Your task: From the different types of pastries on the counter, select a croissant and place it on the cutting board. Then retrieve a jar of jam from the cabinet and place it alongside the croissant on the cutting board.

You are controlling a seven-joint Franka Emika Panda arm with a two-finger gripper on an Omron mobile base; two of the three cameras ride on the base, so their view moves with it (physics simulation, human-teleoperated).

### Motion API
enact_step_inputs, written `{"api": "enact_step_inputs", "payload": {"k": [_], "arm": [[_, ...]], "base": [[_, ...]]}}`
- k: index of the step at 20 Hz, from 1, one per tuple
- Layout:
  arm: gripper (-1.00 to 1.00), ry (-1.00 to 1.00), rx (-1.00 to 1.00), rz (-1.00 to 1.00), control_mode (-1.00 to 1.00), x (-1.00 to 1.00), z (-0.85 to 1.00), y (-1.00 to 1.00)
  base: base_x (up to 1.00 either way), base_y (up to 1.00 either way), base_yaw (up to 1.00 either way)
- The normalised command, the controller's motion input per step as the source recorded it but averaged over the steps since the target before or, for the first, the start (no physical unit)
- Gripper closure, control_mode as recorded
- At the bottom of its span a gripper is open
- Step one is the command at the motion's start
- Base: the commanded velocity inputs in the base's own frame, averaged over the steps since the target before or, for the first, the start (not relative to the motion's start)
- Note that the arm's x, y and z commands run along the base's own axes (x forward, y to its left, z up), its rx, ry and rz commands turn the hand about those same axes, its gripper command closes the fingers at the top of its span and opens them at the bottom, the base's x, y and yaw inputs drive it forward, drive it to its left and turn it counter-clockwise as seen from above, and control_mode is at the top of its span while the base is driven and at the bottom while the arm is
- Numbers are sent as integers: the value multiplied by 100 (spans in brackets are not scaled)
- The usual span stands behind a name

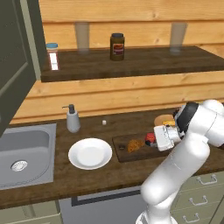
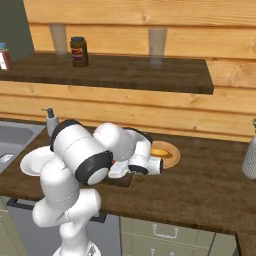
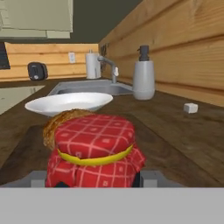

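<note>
While the arm reaches low across the bench (image 1: 52,183), you have the load already over its target, so note the geometry before you let go. Largest first: the bench carries the steel sink (image 1: 24,153) at the far left, then the round white plate (image 1: 89,153), then the cutting board (image 1: 124,153) under the hand. The wooden plank shelf (image 1: 131,61) above holds the taller brown jar (image 1: 117,46), which is not your jar.

On the cutting board the croissant (image 1: 134,145) lies toward the plate side. The jar of jam (image 3: 94,151), with its red checked cloth cover, sits between the fingers of the pincer (image 3: 94,181), which is closed around it low on its body. In the hand view the croissant (image 3: 63,122) shows just behind the jar, on the far side from the pincer and a little to the left; whether the two touch I cannot tell. The left base view puts the jar (image 1: 150,139) just beside the croissant on the arm's side.

Judgement: jar appears at or very near board level, though contact with the board is hidden. The coming move is a release and a straight withdrawal away from the croissant. Risk: any forward drift pushes the jar into the pastry.

The yellow-orange pastry (image 2: 161,151) rests on its tan plate, beyond the board.
</note>
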Motion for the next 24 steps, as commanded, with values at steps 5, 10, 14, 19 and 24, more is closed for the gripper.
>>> {"api": "enact_step_inputs", "payload": {"k": [5,10,14,19,24], "arm": [[-100,0,0,2,-100,0,-17,-8],[-100,0,2,0,-100,0,1,-28],[-100,-5,5,0,-100,-8,18,-30],[-100,-12,6,-10,-100,-46,40,-1],[-100,-1,5,-20,-100,-45,68,5]], "base": [[0,0,0],[0,0,0],[0,0,0],[0,0,0],[0,0,0]]}}
